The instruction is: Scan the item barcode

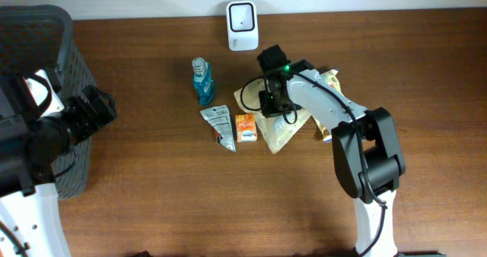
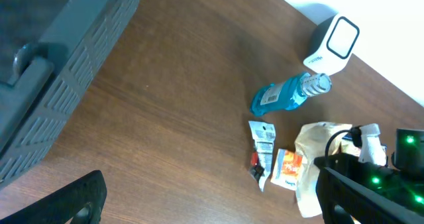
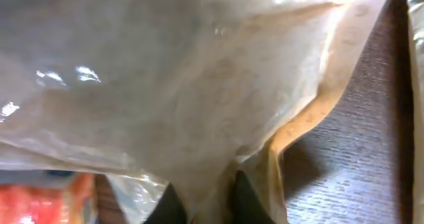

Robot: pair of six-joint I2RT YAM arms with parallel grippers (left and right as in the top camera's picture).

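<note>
Right wrist view: one tan bag is pinched by the right gripper, one orange packet seen beside.

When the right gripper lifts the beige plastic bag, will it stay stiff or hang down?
Probably floppy: the beige bag shows creases and folds where the right gripper pinches it, so it should sag when raised. Its glossy film looks slippery, so it may slide out of the pinch.

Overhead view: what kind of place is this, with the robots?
Probably a pretend shop checkout for robot practice: a white scanner, small goods like a blue bottle and a tan bag, and a dark basket.
</note>
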